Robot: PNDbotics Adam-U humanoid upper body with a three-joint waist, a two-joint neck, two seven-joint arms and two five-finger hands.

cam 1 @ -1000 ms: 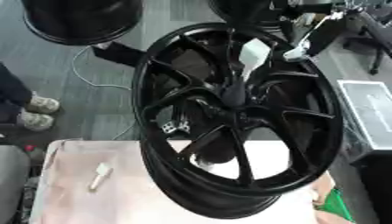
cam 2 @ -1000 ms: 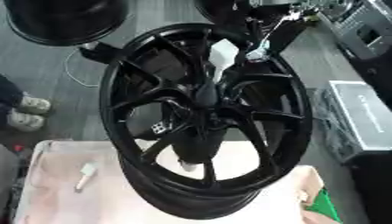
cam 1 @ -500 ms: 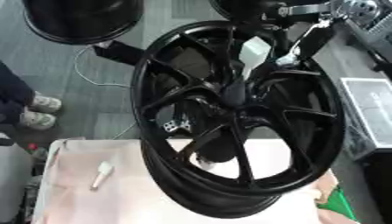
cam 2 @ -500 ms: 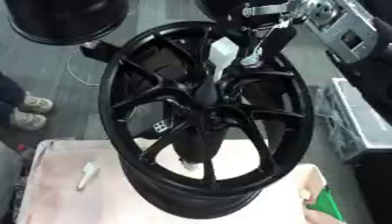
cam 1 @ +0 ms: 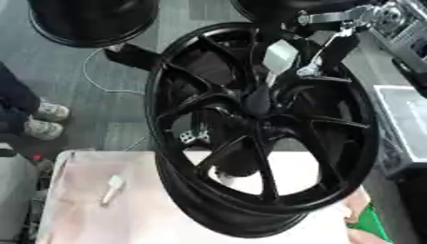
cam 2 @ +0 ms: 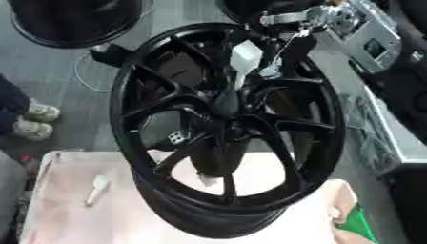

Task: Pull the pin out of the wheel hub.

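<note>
A pale, pinkish cloth-like surface (cam 1: 167,214) is lying nearest, matte and slightly wrinkled. Close to its left edge a small whitish pin (cam 1: 111,188) is lying flat, stubby and roughly cylindrical with a wider head, well apart from the wheel. At the right near corner something bright green (cam 2: 359,224) is showing, its shape not readable.

A glossy black wheel hub (cam 1: 259,128) is standing on its rim toward the right side of the surface, tilted, with slender curved spokes running from a dark central boss to a smooth round lip. Through the open gaps between the spokes the barrel is showing, with a small patch of white markings (cam 1: 190,137) inside on the left.

Above the upper spokes the right hand (cam 1: 330,40) is reaching in from the upper right, black with silver metal links. Its fingers are hanging over a white, boxy piece (cam 1: 279,56) at the top of the wheel; whether they are closed on it cannot be told.

Farther back, more black wheels (cam 1: 92,21) are lying on the grey floor.
</note>
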